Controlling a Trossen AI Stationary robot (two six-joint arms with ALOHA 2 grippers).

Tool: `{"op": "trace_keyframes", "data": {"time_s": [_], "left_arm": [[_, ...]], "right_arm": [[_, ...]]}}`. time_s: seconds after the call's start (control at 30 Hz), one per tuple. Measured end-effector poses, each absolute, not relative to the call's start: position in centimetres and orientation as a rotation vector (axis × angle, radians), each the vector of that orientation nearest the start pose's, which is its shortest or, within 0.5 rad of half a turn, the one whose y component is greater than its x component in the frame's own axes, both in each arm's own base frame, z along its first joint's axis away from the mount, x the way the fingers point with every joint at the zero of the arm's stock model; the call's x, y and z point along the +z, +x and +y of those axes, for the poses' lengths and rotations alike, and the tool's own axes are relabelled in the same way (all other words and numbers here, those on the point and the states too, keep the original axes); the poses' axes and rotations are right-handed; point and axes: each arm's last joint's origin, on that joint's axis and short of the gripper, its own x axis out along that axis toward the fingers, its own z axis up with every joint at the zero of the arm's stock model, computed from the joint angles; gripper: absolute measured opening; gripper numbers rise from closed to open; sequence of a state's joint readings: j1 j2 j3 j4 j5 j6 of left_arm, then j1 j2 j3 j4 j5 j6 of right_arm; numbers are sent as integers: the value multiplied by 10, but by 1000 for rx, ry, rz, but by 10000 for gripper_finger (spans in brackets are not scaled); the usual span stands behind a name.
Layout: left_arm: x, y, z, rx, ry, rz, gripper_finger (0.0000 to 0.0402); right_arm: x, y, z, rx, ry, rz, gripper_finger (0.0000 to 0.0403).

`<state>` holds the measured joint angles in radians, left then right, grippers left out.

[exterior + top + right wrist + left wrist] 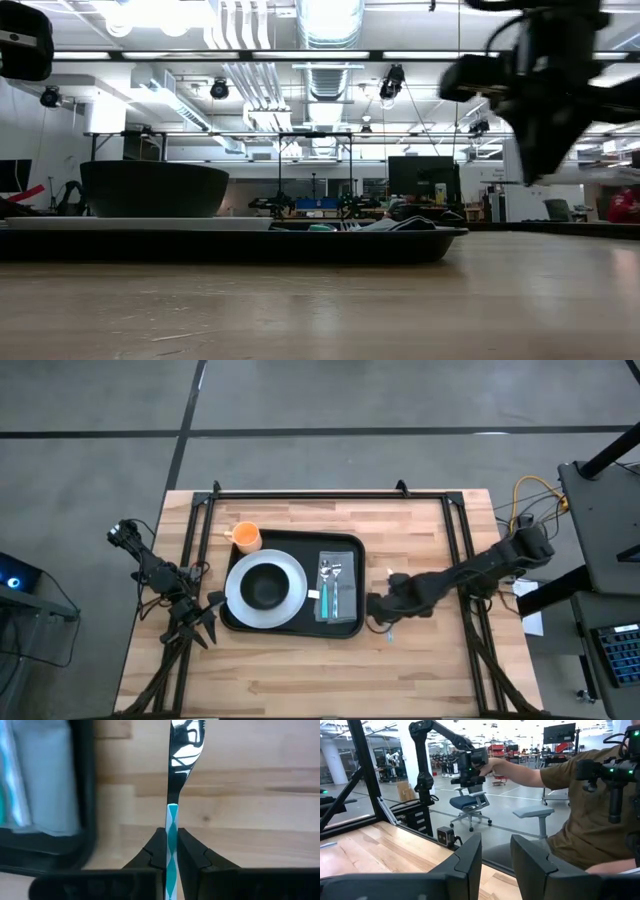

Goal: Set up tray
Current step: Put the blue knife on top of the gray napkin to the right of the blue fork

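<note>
Right wrist view: right gripper (171, 847) clamped on teal-handled utensil (172, 795), beside tray (290, 622). We judge cutlery placement under way; next, lay it on napkin (336, 592). Left gripper (495, 857) apart, idle.

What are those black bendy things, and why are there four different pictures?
They are two robot arms at a wooden table, each ending in a two-finger gripper. One picture looks down from above, one looks level across the tabletop, and two come from cameras on the arms' wrists.

On the black tray lie a white plate with a black bowl, an orange cup, and cutlery on a napkin.

The right gripper, just beside the tray, is pinching a shiny utensil with a teal patterned handle. The left gripper waits open at the table's left edge. Behind it a person in a brown shirt is visible.
</note>
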<state>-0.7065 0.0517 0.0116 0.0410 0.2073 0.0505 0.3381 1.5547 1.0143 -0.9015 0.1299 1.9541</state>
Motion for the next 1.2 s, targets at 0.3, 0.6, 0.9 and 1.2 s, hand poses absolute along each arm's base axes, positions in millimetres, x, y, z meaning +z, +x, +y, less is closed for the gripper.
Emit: {"op": "trace_keyframes", "data": {"time_s": [0.3, 0.6, 0.9, 1.2], "left_arm": [[167, 72, -69, -913, 47, -24, 85], [167, 72, -69, -914, 47, -23, 85], [167, 72, -69, -913, 46, -23, 85], [167, 72, -69, -914, 47, -24, 85]], "right_arm": [[207, 318, 57, -1162, 1252, 1034, 13], [204, 367, 21, -1163, 1255, 1009, 13], [178, 395, 4, -1211, 1233, 1132, 13], [157, 398, 0, -1240, 1235, 1202, 13]]}}
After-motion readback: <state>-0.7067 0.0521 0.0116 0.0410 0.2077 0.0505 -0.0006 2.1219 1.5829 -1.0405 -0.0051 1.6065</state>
